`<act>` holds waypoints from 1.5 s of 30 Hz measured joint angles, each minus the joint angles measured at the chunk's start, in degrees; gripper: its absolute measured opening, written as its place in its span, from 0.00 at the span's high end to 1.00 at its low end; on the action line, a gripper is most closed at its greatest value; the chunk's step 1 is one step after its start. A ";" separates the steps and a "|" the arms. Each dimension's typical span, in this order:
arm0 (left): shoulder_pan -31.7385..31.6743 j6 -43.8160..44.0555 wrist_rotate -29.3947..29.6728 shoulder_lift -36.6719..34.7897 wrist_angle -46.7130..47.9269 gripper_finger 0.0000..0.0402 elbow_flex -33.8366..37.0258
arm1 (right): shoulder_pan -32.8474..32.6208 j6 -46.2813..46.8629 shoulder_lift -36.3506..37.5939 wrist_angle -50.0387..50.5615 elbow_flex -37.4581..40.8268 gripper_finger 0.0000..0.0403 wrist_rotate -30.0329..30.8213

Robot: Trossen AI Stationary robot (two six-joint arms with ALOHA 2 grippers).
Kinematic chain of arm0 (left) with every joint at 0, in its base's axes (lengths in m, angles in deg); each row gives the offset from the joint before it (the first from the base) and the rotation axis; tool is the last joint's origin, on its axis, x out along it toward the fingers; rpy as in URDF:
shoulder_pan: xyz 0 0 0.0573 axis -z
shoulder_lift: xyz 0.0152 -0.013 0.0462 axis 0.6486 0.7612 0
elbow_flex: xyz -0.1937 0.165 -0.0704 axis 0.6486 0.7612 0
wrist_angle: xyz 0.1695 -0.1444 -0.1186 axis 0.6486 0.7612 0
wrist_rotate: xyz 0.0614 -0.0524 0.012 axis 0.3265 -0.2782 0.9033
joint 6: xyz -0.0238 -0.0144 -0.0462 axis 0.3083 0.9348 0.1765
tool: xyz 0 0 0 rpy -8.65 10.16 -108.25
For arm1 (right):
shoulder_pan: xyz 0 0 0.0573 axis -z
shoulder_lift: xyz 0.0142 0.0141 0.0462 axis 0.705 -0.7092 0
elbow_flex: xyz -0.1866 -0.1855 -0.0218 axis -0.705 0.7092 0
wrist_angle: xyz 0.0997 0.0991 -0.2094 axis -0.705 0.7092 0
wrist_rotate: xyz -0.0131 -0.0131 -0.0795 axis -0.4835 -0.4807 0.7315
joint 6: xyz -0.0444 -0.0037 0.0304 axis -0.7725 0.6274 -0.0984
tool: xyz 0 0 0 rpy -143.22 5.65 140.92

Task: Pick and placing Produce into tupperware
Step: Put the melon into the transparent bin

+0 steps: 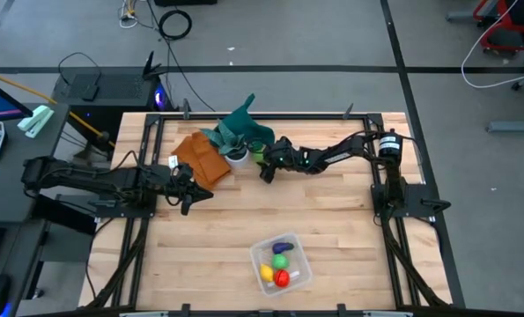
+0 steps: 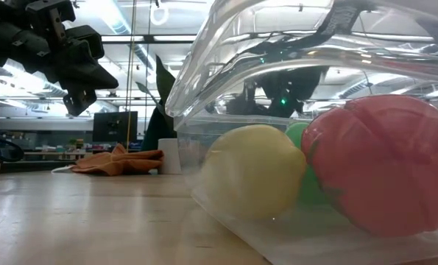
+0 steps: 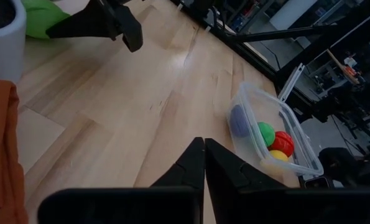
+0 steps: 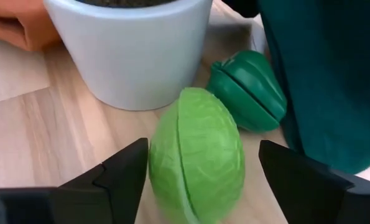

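Table (image 1: 209,229) first: pale wood, with the clear tupperware (image 1: 301,251) sitting around 6 o'clock near the front edge. It already has a purple piece (image 1: 283,247), a small green one (image 1: 281,261), a yellow one (image 1: 267,273) and a red one (image 1: 282,279) inside.

Up at 12 o'clock there's a white pot (image 1: 236,158) with teal leaves and an orange-brown cloth (image 1: 200,158) at its 9 o'clock. That's where the trouble could start. The light green cabbage-looking toy (image 4: 196,155) lies just beside the pot, and a darker green pepper (image 4: 250,90) is right up against the cabbage's far side, beside a teal cloth.

Right claw (image 4: 203,177) is straddling the cabbage, fingers apart, one each side, not yet pinching as far as I can tell. My worry: the toy looks rounded and smooth, so an off-centre squeeze could squirt it into the pot or pepper. The pot-side finger might nudge the pot or drag leaves when lifting.

Left claw (image 1: 188,195) hangs at 9 o'clock, fingers together and empty.
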State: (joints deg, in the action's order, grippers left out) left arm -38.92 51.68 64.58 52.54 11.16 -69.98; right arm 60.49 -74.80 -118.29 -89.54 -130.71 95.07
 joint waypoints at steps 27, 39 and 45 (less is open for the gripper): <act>-0.02 0.00 0.00 0.00 -0.02 0.95 0.00 | 0.04 0.35 0.25 2.88 -0.09 0.54 -1.41; 0.00 -0.09 -0.01 0.01 -0.15 0.97 0.00 | -0.93 -0.26 2.66 11.72 -3.88 0.54 -1.95; 0.00 -0.59 0.00 0.02 -0.11 0.95 0.00 | -2.10 -0.69 2.73 20.11 -8.36 0.54 -1.93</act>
State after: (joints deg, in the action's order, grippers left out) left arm -38.91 51.09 64.58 52.56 11.05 -69.98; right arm 58.39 -75.49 -115.56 -69.44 -139.08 93.15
